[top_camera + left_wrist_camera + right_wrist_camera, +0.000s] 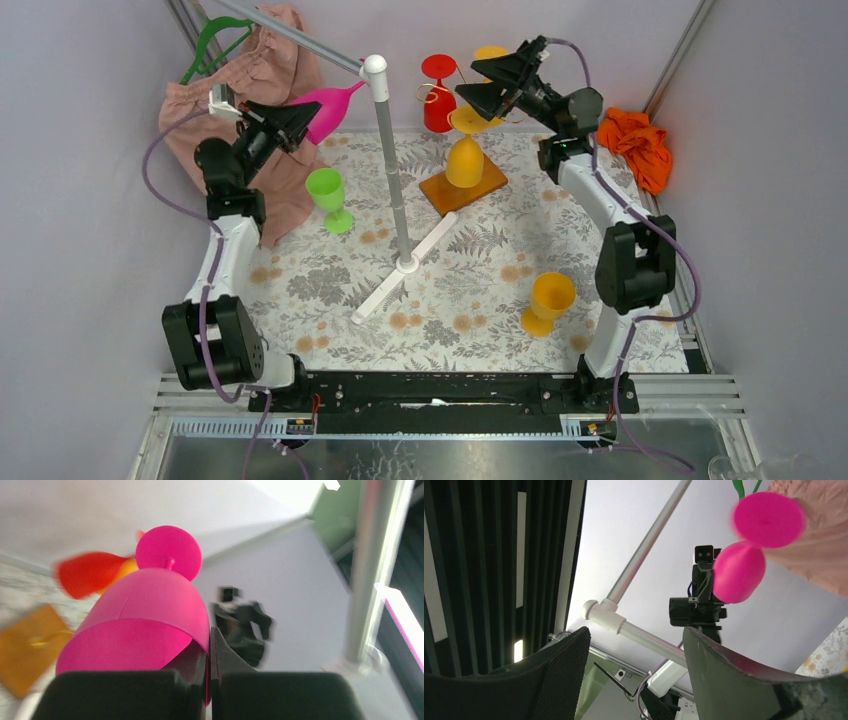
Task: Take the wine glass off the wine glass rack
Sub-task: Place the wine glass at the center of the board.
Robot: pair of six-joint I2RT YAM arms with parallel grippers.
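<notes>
Top external: left gripper (pixel 312 120) pinches the pink wine glass (pixel 337 105) by the rim, clear of the wine glass rack (pixel 445 192); right gripper (pixel 636 640) spread. Carry it level, set it down gently.

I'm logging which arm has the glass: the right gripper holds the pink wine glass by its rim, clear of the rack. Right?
Wrong arm: the left gripper holds the pink wine glass by its rim, clear of the wine glass rack. The left wrist view shows its jaws shut on the rim; the right gripper is open and empty.
</notes>
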